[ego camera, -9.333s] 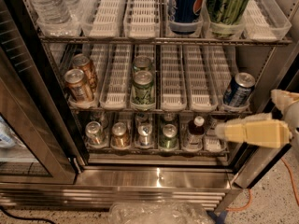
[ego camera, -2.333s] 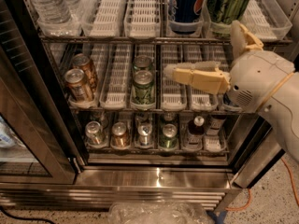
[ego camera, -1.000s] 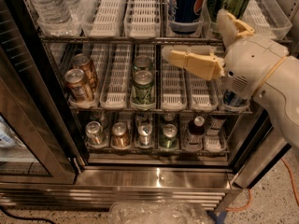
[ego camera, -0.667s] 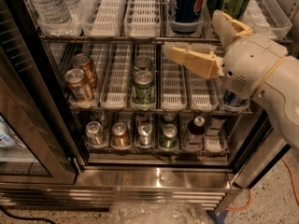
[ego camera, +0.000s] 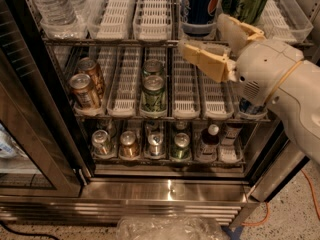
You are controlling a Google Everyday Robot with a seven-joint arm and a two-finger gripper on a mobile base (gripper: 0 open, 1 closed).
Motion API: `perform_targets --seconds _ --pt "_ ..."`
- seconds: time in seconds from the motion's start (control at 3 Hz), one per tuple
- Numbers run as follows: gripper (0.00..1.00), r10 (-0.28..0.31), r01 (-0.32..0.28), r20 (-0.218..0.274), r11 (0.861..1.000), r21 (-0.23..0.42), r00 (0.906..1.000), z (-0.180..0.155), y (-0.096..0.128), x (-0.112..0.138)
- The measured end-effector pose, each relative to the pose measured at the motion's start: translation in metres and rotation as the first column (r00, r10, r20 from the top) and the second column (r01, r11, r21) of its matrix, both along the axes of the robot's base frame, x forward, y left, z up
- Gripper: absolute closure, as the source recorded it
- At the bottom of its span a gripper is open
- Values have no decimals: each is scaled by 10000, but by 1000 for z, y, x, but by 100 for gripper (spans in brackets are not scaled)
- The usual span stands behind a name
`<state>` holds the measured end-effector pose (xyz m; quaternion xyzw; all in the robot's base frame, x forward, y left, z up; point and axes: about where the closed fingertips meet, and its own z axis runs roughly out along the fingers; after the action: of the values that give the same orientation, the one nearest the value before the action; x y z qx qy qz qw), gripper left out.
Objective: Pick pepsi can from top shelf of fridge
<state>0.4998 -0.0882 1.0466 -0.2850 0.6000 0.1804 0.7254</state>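
The pepsi can [ego camera: 199, 5], dark blue with white lettering, stands in a clear bin on the top shelf [ego camera: 115, 42] of the open fridge [ego camera: 170, 190], its top cut off by the picture's edge. A green can [ego camera: 248, 1] stands right of it. My gripper [ego camera: 202, 33] is open and empty, just below and in front of the pepsi can. One cream finger [ego camera: 205, 59] reaches left along the shelf edge. The other [ego camera: 236, 30] points up between the two cans. Neither touches the pepsi can.
Water bottles [ego camera: 54, 4] stand at the top left beside white slotted trays [ego camera: 152, 14]. The middle rack holds bronze cans [ego camera: 85, 84], a green-patterned can [ego camera: 153, 91] and a blue can [ego camera: 250, 107] behind my arm. The bottom rack holds several cans. The glass door [ego camera: 30, 149] stands open at left.
My gripper has risen from the middle rack's level to the front edge of the top shelf and drawn closer to the pepsi can. The cans have not moved.
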Motion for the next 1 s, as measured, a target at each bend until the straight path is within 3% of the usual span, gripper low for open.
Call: perform_targets --seconds 0.67,1.0 --pt "22 -341 345 -166 9991 236 9993 -2 -7 8" --pt "30 -557 558 -36 9981 276 9984 7 -16 18"
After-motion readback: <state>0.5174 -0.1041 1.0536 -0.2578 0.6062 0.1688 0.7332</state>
